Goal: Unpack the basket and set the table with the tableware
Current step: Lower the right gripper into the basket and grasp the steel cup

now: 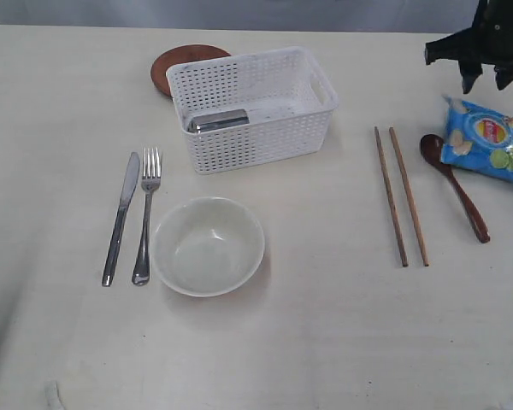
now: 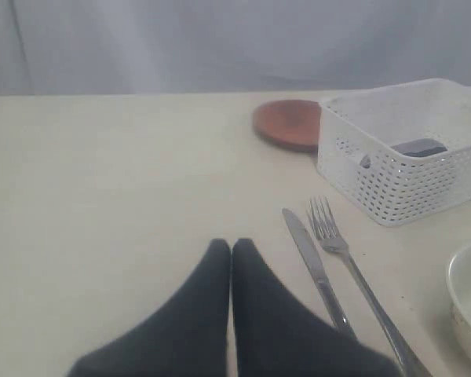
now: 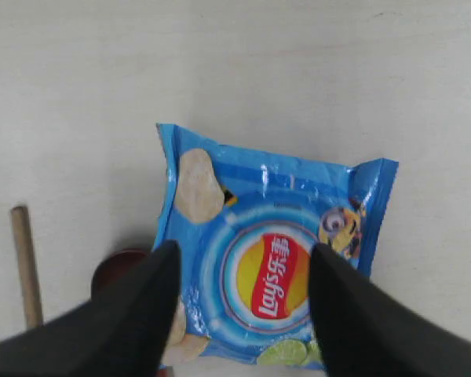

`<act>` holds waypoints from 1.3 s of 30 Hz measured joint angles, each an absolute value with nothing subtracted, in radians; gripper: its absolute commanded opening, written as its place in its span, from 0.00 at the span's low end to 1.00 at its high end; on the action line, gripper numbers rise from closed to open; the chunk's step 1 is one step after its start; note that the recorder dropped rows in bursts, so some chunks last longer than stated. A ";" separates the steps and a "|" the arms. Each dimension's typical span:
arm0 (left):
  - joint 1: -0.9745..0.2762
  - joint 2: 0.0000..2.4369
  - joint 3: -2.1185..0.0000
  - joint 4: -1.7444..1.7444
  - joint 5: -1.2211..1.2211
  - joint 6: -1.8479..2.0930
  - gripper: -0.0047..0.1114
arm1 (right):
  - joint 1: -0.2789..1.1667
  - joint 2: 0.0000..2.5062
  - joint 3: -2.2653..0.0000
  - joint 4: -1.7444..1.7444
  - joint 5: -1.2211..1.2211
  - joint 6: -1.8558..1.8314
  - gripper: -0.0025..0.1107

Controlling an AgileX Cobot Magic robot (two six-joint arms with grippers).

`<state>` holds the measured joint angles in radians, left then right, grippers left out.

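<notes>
1. Where things are: the white basket point(image 1: 252, 107) sits mid-table toward the far side. The steel cup point(image 1: 218, 120) lies on its side in it, and the brown plate point(image 1: 184, 64) is partly hidden behind its far-left corner. The knife point(image 1: 120, 218), fork point(image 1: 145, 213), bowl point(image 1: 208, 246), chopsticks point(image 1: 402, 196) and wooden spoon point(image 1: 453, 184) are already laid out on the table point(image 1: 325, 342).
2. Right gripper point(image 3: 242, 255): fingers spread wide, holding nothing, directly above the blue chips packet point(image 3: 275, 259). Risk: closing here grabs the packet, which isn't tableware. The spoon's head is just beside the packet edge, so a drag could knock the spoon askew.
3. Left gripper point(image 2: 231, 247): fingers pressed together, empty, held high, away from the knife and fork. Risk: a careless low sweep toward the basket bumps both out of line.
4. Cup risk: it's shiny, round and on its side, so it will likely slip or roll in a pinch. It sits close to the near wall, so fingers may catch the grid.
5. Basket risk: it looks light and could lift or slide along with the cup.
6. Plate risk: reaching for it may shove the basket toward the bowl.
</notes>
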<state>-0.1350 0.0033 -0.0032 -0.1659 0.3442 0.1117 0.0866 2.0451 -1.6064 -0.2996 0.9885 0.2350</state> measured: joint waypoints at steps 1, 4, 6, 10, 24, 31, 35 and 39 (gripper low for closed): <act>-0.135 0.003 -0.003 -0.166 0.344 0.112 0.04 | 0.086 2.029 -1.610 -0.259 0.972 0.235 0.58; -0.135 0.003 -0.003 -0.166 0.344 0.112 0.04 | 0.089 2.006 -1.649 -0.161 0.959 0.213 0.46; -0.135 0.003 -0.003 -0.166 0.344 0.112 0.04 | 0.097 1.994 -1.696 -0.009 0.954 0.124 0.41; -0.135 0.003 -0.003 -0.166 0.344 0.112 0.04 | 0.179 2.002 -1.788 0.465 0.971 -0.192 0.40; -0.135 0.003 -0.003 -0.166 0.344 0.112 0.04 | 0.374 2.362 -2.149 0.519 1.195 -0.107 0.40; -0.135 0.003 -0.003 -0.166 0.344 0.112 0.04 | 0.374 2.438 -2.185 0.506 1.213 -0.052 0.40; -0.135 0.003 -0.003 -0.166 0.344 0.112 0.04 | 0.374 2.448 -2.187 0.504 1.213 -0.048 0.40; -0.135 0.003 -0.003 -0.166 0.344 0.112 0.04 | 0.374 2.449 -2.189 0.528 1.216 -0.048 0.40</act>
<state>-0.1350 0.0033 -0.0032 -0.1659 0.3442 0.1117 0.3743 2.4492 -2.1888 0.5275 1.2157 -0.0477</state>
